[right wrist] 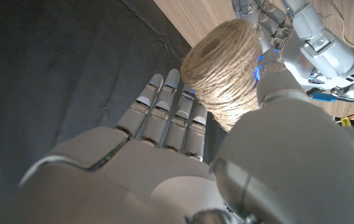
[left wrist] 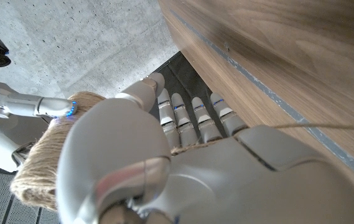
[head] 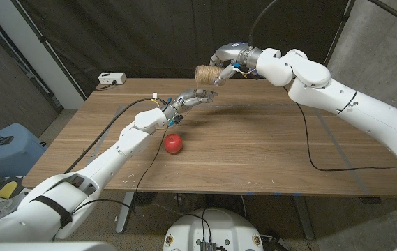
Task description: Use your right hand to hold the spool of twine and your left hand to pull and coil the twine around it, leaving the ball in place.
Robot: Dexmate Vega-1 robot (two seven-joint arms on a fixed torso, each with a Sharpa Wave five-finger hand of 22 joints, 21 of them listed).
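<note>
Looking like a robotics lab or test bay rather than a home. Standing on a bare grey floor: a plain rectangular wooden table (head: 254,139) with thin tape lines marked on its top. Hanging behind it as a backdrop: a black fabric curtain (head: 149,35). Rising at the far right: a raw grey concrete wall (head: 386,42) pitted with small holes. Trailing loose across the tabletop and over its edge: thin black cables (head: 310,150). Sitting at the far left corner: a white box-shaped power strip (head: 112,79). Resting on the floor to the left: a blue plastic storage bin (head: 6,146). Nothing domestic showing among these.
</note>
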